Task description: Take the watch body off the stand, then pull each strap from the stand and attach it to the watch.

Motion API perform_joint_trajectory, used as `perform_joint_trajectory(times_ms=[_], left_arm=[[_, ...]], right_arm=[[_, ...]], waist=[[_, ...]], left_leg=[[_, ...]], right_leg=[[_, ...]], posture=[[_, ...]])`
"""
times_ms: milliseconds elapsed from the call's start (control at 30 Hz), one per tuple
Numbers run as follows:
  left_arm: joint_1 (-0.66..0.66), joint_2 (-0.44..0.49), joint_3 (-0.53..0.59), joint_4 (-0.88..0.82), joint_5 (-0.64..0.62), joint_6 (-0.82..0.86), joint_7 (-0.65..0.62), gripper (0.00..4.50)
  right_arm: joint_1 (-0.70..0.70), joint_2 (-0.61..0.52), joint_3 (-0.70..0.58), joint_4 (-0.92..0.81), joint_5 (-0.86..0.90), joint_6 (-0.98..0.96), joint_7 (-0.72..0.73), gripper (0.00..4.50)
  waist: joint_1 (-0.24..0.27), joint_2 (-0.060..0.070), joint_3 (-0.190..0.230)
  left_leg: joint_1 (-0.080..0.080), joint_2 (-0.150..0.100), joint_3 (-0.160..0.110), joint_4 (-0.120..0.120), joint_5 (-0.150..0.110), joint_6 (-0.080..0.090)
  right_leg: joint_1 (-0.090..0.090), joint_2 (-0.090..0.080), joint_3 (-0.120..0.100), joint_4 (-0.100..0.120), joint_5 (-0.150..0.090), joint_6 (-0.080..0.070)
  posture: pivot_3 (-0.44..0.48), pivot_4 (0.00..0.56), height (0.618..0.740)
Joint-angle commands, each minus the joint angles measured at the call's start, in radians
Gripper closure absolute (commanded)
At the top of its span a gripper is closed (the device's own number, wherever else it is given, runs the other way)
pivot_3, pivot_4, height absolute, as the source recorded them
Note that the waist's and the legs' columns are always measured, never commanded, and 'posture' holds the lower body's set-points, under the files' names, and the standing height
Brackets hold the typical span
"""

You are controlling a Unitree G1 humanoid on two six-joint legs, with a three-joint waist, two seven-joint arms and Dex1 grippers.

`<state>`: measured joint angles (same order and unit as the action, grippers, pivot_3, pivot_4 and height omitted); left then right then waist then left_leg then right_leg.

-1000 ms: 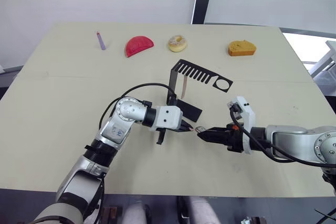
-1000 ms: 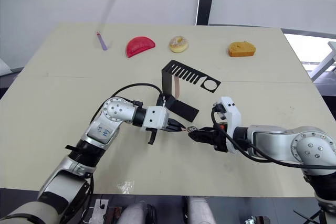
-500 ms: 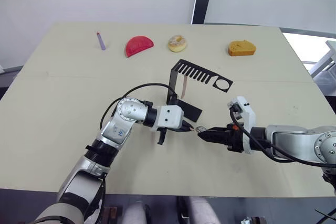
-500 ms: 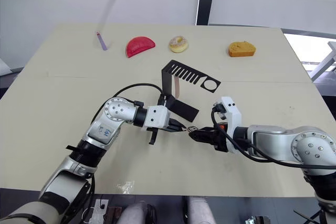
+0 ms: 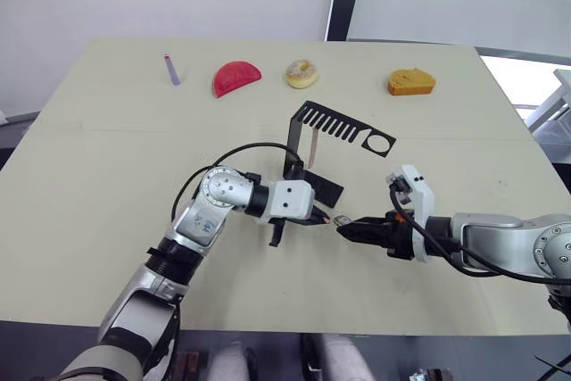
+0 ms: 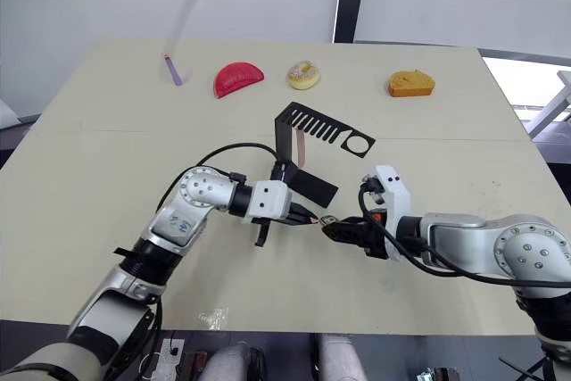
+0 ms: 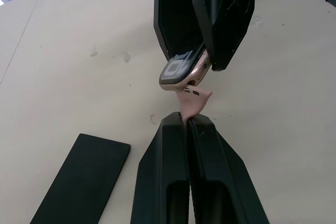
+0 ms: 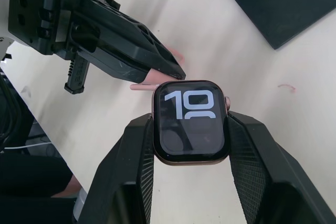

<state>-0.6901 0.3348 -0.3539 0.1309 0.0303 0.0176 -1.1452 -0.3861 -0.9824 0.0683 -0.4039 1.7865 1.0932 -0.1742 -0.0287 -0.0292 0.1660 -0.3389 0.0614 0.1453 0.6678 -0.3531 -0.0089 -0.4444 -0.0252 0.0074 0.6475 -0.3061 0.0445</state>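
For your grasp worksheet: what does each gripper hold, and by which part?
Right gripper: watch body, by its two side edges. Left gripper: pink strap, pinched near its end.

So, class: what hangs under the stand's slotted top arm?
One pale pink strap hangs from a slot in the stand arm, beside the upright, above the flat base. Its lower end is in plain view, clear of the left pincer housing.

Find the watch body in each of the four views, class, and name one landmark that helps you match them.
Left eye view: watch body, between the two grippers' tips in front of the stand.
Right eye view: same spot.
Left wrist view: upper middle, held by the right gripper.
Right wrist view: centre, between the right gripper's fingers.
Shared landmark: the stand's black base.
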Motion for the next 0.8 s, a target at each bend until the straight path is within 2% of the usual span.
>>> perform_joint_trajectory(times_ms=[33, 800], left_arm=[[-0.032, -0.059, -0.021, -0.071, -0.030, -0.009, 0.030, 4.50], [-0.040, -0.083, -0.022, -0.064, -0.019, 0.003, 0.064, 4.50]], right_arm=[[-0.022, 0.022, 0.009, -0.045, 0.027, 0.001, 0.037, 2.99], [-0.036, 0.027, 0.015, -0.046, 0.044, -0.005, -0.001, 2.99]], waist=[[0.000, 0.000, 0.000], [0.000, 0.000, 0.000]], left_leg=[[0.000, 0.000, 0.000, 0.000, 0.000, 0.000], [0.000, 0.000, 0.000, 0.000, 0.000, 0.000]], right_leg=[[0.000, 0.000, 0.000, 0.000, 0.000, 0.000], [0.000, 0.000, 0.000, 0.000, 0.000, 0.000]], posture=[[0.000, 0.150, 0.737], [0.000, 0.150, 0.737]])
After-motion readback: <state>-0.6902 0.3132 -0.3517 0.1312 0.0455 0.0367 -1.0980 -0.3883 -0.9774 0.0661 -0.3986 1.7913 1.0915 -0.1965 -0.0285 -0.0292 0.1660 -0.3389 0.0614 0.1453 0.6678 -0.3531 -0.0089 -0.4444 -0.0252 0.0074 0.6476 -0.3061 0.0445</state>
